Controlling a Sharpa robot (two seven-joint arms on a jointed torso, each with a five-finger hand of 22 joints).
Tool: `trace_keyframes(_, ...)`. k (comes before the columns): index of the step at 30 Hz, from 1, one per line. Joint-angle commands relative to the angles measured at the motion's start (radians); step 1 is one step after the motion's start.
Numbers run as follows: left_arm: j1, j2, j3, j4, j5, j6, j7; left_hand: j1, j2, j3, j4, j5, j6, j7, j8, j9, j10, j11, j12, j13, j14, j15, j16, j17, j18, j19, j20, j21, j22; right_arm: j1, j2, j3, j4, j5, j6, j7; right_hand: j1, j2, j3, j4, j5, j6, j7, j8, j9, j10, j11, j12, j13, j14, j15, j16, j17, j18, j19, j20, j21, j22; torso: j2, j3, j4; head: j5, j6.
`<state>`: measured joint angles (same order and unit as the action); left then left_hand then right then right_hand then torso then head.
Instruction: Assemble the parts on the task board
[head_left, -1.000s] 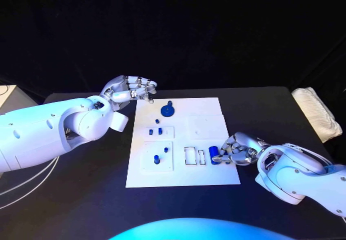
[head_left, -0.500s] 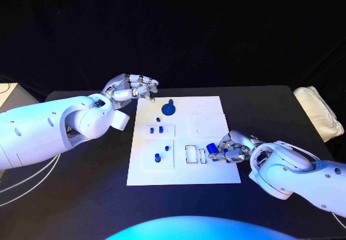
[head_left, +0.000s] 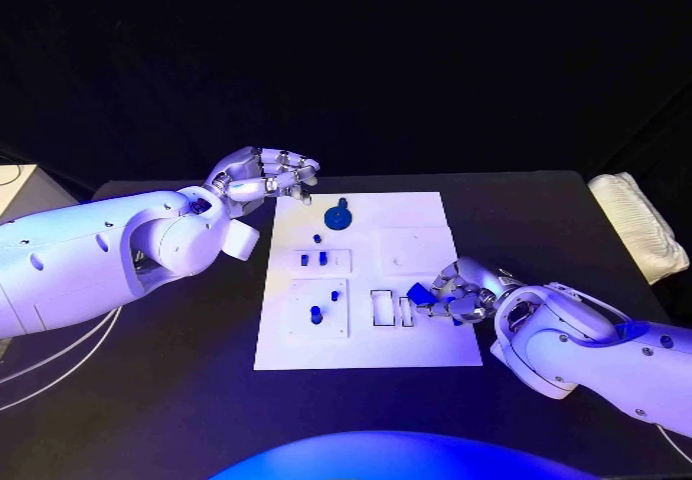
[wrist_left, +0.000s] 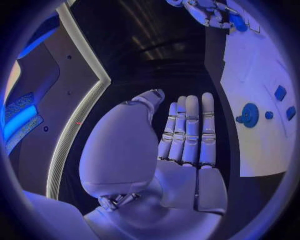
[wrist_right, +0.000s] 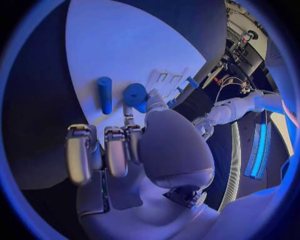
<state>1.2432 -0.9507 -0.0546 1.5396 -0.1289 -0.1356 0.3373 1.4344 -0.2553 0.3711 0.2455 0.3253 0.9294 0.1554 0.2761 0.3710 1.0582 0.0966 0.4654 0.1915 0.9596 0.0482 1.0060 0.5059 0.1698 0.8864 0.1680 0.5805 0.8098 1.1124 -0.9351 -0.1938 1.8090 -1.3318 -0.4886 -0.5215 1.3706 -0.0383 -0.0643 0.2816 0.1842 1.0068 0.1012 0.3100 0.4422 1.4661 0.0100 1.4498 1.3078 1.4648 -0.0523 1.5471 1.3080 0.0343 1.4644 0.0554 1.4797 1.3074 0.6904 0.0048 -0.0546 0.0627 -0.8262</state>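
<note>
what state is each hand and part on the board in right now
right hand: pinching a blue cylinder part above the task board
left hand: fingers curled, holding nothing, at the board's far left corner
blue gear: lying flat on the board
blue cylinder: lying on its side on the board
small blue pegs: standing in their plates

We see a white task board (head_left: 418, 345) on a black table (head_left: 173, 390), small blue parts (head_left: 338, 217), and silver robot hands (head_left: 264, 176) on white arms (head_left: 101, 260).
</note>
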Motion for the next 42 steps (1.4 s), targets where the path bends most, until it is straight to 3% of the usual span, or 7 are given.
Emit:
trace_keyframes(1,0.0,0.001,0.001,0.001,0.002,0.023,0.002,0.002,0.006,-0.005,0.002,-0.003,0.001,-0.002,-0.003,0.001,-0.009,-0.002,0.007,0.002,-0.003,-0.005,0.006,0.001,0.012,0.006,-0.003,-0.007,-0.002,-0.004,-0.008,-0.003,0.018,0.068,-0.085,0.029,0.019,0.023,0.007,0.007,0.003,0.036,-0.025,0.014,0.002,0.023,-0.009,0.006,0.129,0.093,-0.01,0.006,0.2,-0.016,0.078,-0.009,0.009,0.229,-0.001,0.0005,0.0001,0.001,0.002)
trace_keyframes(9,0.0,0.002,0.001,-0.004,0.004,0.025,0.0,0.006,0.008,-0.005,0.002,-0.003,0.002,-0.002,-0.003,0.001,-0.012,-0.002,0.009,0.004,-0.005,-0.004,0.005,0.002,0.012,0.006,-0.003,-0.009,-0.003,0.028,-0.03,0.002,0.065,0.105,-0.13,0.062,0.009,0.03,0.021,0.008,0.004,0.048,-0.031,0.018,0.001,0.032,-0.014,0.015,0.142,0.095,-0.014,0.008,0.208,-0.019,0.083,-0.013,0.022,0.235,-0.002,-0.0008,-0.0002,-0.001,0.005)
trace_keyframes(16,0.0,0.005,0.0,-0.004,0.004,0.026,0.0,0.006,0.008,-0.005,0.002,-0.003,0.002,-0.002,-0.003,0.001,-0.012,-0.002,0.009,0.004,-0.005,-0.004,0.005,0.002,0.012,0.006,-0.003,-0.009,-0.003,0.046,-0.016,0.003,0.08,0.148,-0.071,0.063,-0.004,0.025,0.024,0.009,0.002,0.05,-0.031,0.018,-0.001,0.032,-0.015,0.014,0.142,0.095,-0.016,0.008,0.209,-0.019,0.083,-0.015,0.023,0.236,0.001,-0.0003,0.0,0.0,0.007)
trace_keyframes(24,0.0,0.007,0.0,-0.004,0.005,0.028,-0.001,0.012,0.01,-0.004,0.001,-0.002,0.003,-0.002,-0.003,0.001,-0.014,-0.002,0.011,0.006,-0.007,-0.004,0.005,0.003,0.012,0.007,-0.003,-0.01,-0.003,0.031,0.031,0.001,0.057,0.187,0.002,0.053,-0.037,0.023,0.03,0.01,-0.012,0.054,-0.031,0.017,-0.004,0.034,-0.015,0.012,0.143,0.095,-0.016,0.008,0.209,-0.019,0.083,-0.016,0.022,0.236,0.001,0.0005,0.0001,0.004,0.007)
trace_keyframes(30,0.0,0.008,0.0,-0.004,0.005,0.028,-0.001,0.015,0.011,-0.004,0.0,-0.002,0.003,-0.002,-0.004,0.001,-0.016,-0.002,0.012,0.008,-0.007,-0.004,0.005,0.003,0.012,0.007,-0.003,-0.011,-0.004,0.021,0.062,0.001,0.043,0.195,0.038,0.03,-0.103,0.015,0.033,0.009,-0.065,0.059,-0.03,0.02,-0.006,0.036,-0.014,0.009,0.146,0.095,-0.015,0.008,0.21,-0.019,0.083,-0.015,0.021,0.237,0.001,0.0,0.0003,0.004,0.005)
trace_keyframes(36,0.0,0.007,0.0,-0.003,0.005,0.028,-0.002,0.015,0.011,-0.004,0.0,-0.002,0.003,-0.002,-0.004,0.001,-0.016,-0.002,0.012,0.008,-0.007,-0.004,0.005,0.003,0.012,0.007,-0.003,-0.011,-0.004,0.018,0.074,0.0,0.035,0.19,0.041,0.008,-0.133,0.002,0.037,0.007,-0.098,0.059,-0.031,0.024,-0.006,0.037,-0.014,0.006,0.147,0.095,-0.015,0.008,0.21,-0.019,0.082,-0.015,0.021,0.237,0.001,0.0004,-0.0001,0.007,0.003)
trace_keyframes(42,0.0,0.006,0.0,-0.003,0.005,0.034,-0.007,0.017,0.012,-0.003,0.0,-0.002,0.003,-0.002,-0.004,0.001,-0.017,-0.002,0.013,0.009,-0.008,-0.004,0.005,0.004,0.012,0.008,-0.003,-0.012,-0.004,0.017,0.082,0.0,0.032,0.184,0.031,0.003,-0.134,0.001,0.038,0.007,-0.102,0.059,-0.031,0.024,-0.006,0.036,-0.014,0.005,0.147,0.095,-0.015,0.008,0.21,-0.019,0.083,-0.015,0.022,0.237,0.001,0.0006,-0.0008,0.007,0.005)
